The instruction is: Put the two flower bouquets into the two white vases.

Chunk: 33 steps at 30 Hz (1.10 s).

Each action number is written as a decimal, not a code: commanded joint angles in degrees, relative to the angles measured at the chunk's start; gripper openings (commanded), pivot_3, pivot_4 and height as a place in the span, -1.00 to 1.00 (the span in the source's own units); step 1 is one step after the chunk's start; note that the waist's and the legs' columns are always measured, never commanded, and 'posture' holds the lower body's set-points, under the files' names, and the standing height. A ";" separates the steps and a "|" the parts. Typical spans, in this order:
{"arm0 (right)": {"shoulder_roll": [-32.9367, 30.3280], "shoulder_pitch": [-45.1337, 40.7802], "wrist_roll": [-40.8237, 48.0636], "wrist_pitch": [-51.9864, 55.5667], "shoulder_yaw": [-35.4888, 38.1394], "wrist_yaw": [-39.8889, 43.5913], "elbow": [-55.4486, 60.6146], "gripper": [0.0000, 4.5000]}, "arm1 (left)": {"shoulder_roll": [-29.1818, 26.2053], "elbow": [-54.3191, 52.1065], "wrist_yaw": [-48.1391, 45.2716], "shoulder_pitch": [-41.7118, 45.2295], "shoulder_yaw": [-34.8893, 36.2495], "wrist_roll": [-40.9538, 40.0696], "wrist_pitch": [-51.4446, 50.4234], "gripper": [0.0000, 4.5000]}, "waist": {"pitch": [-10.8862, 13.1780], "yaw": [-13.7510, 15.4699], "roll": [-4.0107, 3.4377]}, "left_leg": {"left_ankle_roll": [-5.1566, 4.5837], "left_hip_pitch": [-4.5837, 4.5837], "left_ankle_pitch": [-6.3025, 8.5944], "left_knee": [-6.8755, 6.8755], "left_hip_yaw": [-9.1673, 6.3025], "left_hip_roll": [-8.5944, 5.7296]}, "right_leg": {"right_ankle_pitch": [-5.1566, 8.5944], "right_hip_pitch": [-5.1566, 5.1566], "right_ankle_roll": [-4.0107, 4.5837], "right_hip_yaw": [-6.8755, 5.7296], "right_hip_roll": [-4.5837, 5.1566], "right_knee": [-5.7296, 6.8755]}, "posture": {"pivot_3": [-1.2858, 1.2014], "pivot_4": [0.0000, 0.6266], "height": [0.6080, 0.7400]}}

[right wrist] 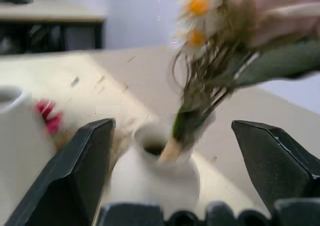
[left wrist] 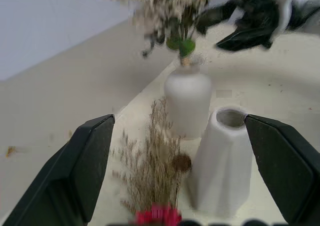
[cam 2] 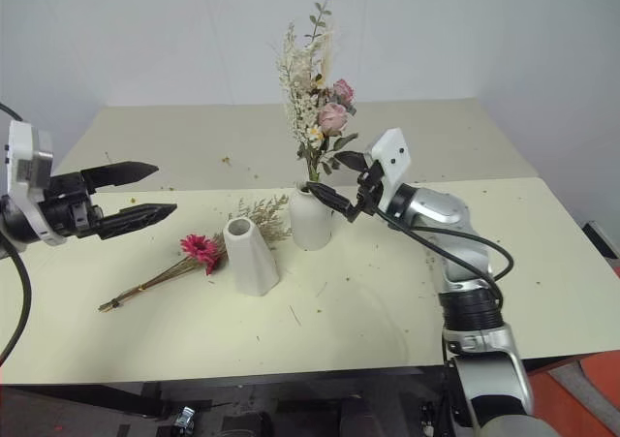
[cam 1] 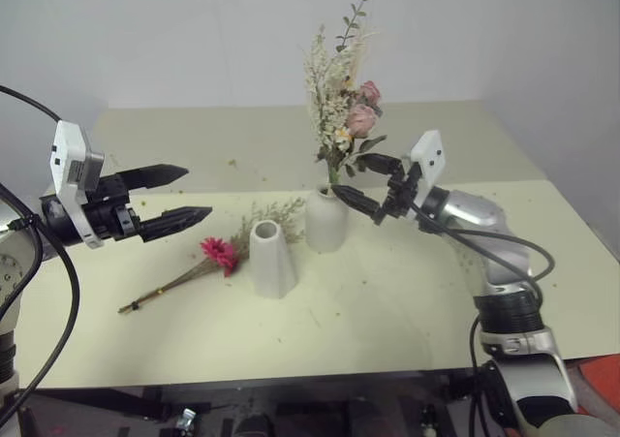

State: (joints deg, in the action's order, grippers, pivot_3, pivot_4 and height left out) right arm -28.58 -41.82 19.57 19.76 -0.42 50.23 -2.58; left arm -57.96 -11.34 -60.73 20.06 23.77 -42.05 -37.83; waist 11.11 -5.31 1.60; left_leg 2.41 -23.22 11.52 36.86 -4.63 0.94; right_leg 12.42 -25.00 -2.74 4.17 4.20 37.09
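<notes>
Cone vase (cam 1: 272,258) stands beside magenta bouquet (cam 1: 208,259); table (cam 1: 387,311) bears both.

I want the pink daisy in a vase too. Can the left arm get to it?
Probably yes. The left gripper hangs open above the table, and the daisy bunch lies flat just below it with nothing over it. The cone vase stands close beside its flower end; the stems point away from it.

no readable text, labels, brand marks, numbers or signs anywhere, none on the vases, none on the table, none on the grippers' white housings, none on the wall
</notes>
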 commanded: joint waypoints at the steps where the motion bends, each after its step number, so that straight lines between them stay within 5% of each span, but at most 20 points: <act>1: -4.32 -0.91 4.09 1.62 2.02 6.73 3.51 0.99 | -2.90 -0.90 -0.29 -2.16 1.36 2.79 1.10 1.00 | 0.00 0.03 0.00 | 0.00 0.01 0.00 0.00 0.00 0.00 | 0.01 0.00 -0.01 0.00 0.00 -0.01 | 0.03 -0.52 1.00; 9: -11.41 -3.96 10.09 3.44 2.49 19.71 3.14 0.99 | -9.24 0.45 -5.20 -7.30 -1.87 9.13 2.87 1.00 | 0.00 -0.10 0.01 | 0.00 0.06 0.00 0.00 0.02 0.03 | 0.22 0.02 -0.34 0.00 -0.03 -0.02 | 0.03 -0.52 1.00; 18: -13.23 -5.45 11.60 2.08 1.49 29.38 3.12 0.99 | -14.29 3.54 -7.06 -7.45 -18.19 25.99 12.99 1.00 | 0.01 0.50 0.00 | 0.00 0.04 0.00 0.00 0.04 0.02 | 0.22 0.02 -0.33 0.00 -0.02 -0.03 | 0.03 -0.52 1.00; 33: -13.42 -4.17 12.11 1.61 2.46 30.52 4.82 0.99 | -4.92 22.80 -14.30 14.70 -39.00 44.88 26.95 1.00 | 0.00 1.56 0.01 | 0.00 -0.03 0.00 0.05 0.03 -0.01 | 0.13 0.01 -0.18 -0.01 -0.01 0.01 | 0.03 -0.52 1.00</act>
State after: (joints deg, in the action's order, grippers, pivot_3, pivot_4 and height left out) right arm -41.38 -45.76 30.55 22.39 0.58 80.75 0.07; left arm -63.29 10.11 -73.67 32.64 -14.19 1.11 -12.43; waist 11.12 -3.76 1.60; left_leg 2.41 -23.24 11.52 36.92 -4.59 0.93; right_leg 12.54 -24.99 -2.92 4.16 4.19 37.11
